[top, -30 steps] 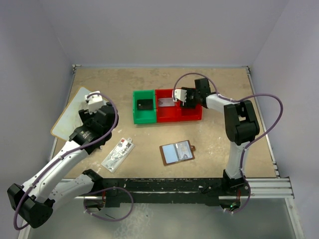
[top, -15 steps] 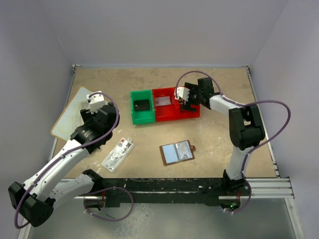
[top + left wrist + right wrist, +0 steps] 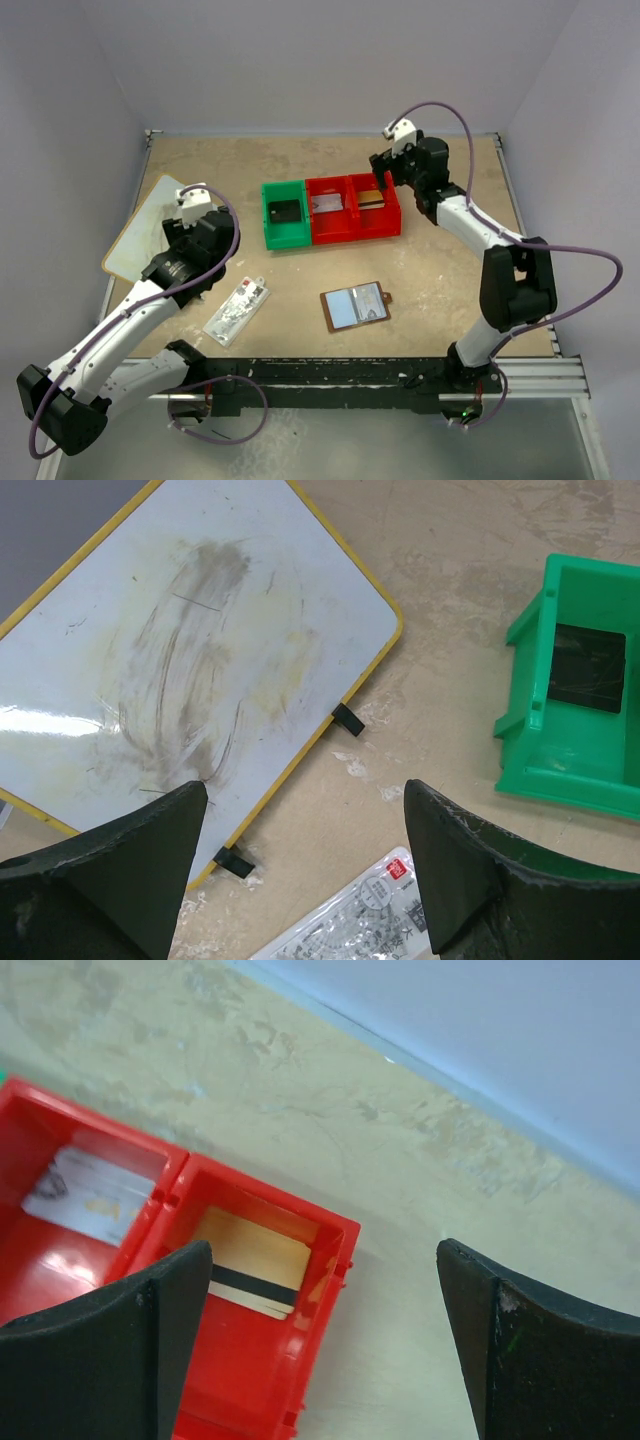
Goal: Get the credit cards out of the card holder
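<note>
Since the earlier frame the right arm has lifted out of the red bin (image 3: pixel 350 236) and drawn back toward the far wall. Both bins have shifted slightly to the left.

Right hand (image 3: pixel 322 1250): raised above the far right corner of the red bin, jaws spread wide, nothing between them.

Left hand (image 3: pixel 305 790): well to the left of the red bin, jaws apart and empty, hovering above the desk (image 3: pixel 440 270).

Red bin contents: a tan card with a black stripe (image 3: pixel 250 1260) lies flat in the right compartment, and a pale card (image 3: pixel 92 1196) lies in the left compartment.

Green bin (image 3: pixel 288 241): set against the left side of the red bin, with a black card (image 3: pixel 286 210) on its floor.

Card holder (image 3: pixel 355 306): lies open on the desk on the near side of the red bin, well apart from it, with its pale bluish pockets facing up. Neither hand touches it. Whether any cards remain in its pockets cannot be told.

Other items: a yellow-rimmed whiteboard (image 3: pixel 180 640), smeared, lies flat well to the left of the red bin. A clear printed packet (image 3: pixel 236 310) lies to the near left of the red bin, well apart from it.
</note>
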